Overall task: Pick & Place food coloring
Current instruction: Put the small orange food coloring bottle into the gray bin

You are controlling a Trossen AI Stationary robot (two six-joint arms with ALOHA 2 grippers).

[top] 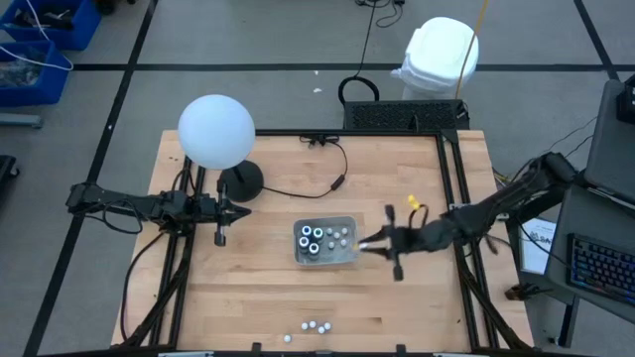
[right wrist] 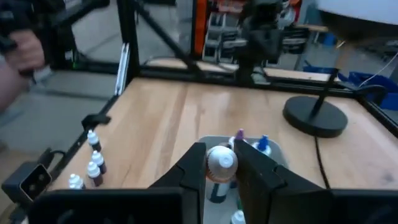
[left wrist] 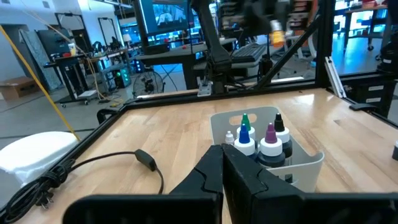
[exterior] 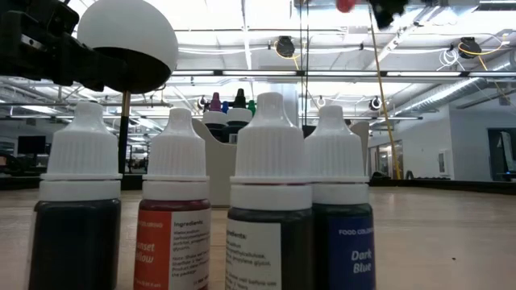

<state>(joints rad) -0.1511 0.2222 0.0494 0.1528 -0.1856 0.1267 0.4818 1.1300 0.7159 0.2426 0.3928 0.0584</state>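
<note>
A clear grey tray (top: pixel 347 224) sits mid-table and holds several food coloring bottles. Its coloured-tipped bottles also show in the left wrist view (left wrist: pixel 258 140). A few more white-capped bottles stand in a row by the near edge (top: pixel 316 325) and fill the low view (exterior: pixel 270 201). My right gripper (top: pixel 369 241) is at the tray's right end, shut on one small white-capped bottle (right wrist: pixel 221 163). My left gripper (top: pixel 220 228) hangs shut left of the tray, by the lamp base, touching nothing. My right gripper pinches a small food coloring bottle between its two fingers (right wrist: pixel 194 168), which sit on either side of the white cap and neck (right wrist: pixel 222 159). The orange body (right wrist: pixel 217 188) hangs below, over the tray's right end. Its base does not touch the tray.
A lamp with a white globe (top: pixel 216 130) and a black round base (top: pixel 241 180) stands left of the tray, and its cable (top: pixel 317 188) runs across the far half of the table. Black frame rails line both sides (top: pixel 458 188). Bare wood lies between the tray and the near bottles.
</note>
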